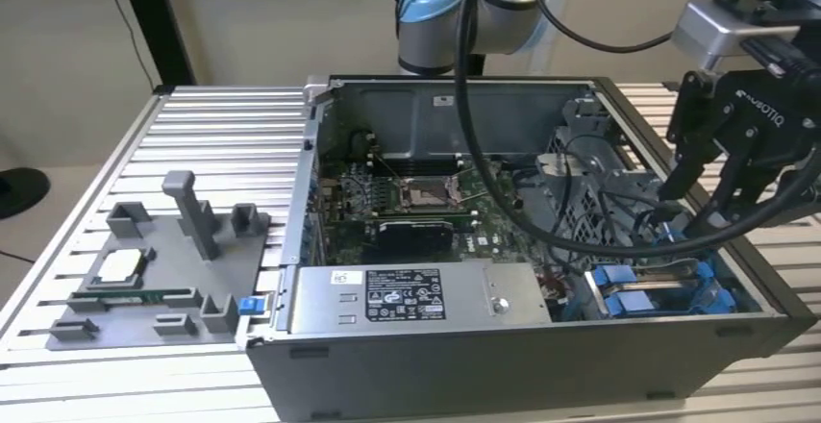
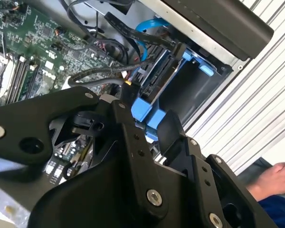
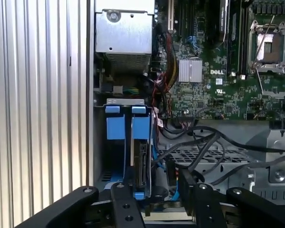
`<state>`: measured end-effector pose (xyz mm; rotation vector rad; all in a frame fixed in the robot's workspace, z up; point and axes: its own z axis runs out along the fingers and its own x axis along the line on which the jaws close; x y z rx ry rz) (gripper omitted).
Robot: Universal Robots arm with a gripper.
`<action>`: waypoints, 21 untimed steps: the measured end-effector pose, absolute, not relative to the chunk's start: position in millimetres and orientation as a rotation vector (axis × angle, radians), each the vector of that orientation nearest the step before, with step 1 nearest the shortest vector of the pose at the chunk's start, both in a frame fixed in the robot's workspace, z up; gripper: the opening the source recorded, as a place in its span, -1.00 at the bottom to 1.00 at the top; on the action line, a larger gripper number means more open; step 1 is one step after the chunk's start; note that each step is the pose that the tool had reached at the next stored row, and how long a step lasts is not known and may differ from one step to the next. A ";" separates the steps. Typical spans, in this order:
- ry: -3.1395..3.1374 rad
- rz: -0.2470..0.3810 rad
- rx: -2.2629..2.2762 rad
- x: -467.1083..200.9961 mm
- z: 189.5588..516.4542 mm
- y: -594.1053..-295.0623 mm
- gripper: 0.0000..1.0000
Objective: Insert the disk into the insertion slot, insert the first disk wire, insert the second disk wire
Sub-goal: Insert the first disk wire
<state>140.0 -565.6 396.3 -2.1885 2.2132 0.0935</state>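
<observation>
The disk (image 3: 143, 166) stands on edge in its blue carrier (image 2: 142, 108), down inside the insertion slot (image 1: 655, 288) of the grey drive cage at the case's corner on the exterior view's right. My gripper (image 3: 156, 199) hovers by the disk's end, open, its black fingers near the loose wires. A gap shows between the disk and the fingers. In the exterior view the gripper (image 1: 693, 207) hangs over the cage. Black wires (image 3: 199, 147) and a blue wire (image 2: 147, 26) lie loose beside the disk.
The open computer case holds a green motherboard (image 1: 410, 211) and a silver power-supply box (image 1: 410, 298). A grey parts fixture (image 1: 154, 269) sits on the slatted table (image 1: 218, 135) at the exterior view's left. A person's hand (image 2: 275, 178) rests beyond the case.
</observation>
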 end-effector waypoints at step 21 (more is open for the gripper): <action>2.192 0.151 -2.168 140.0 384.8 -563.7 1.00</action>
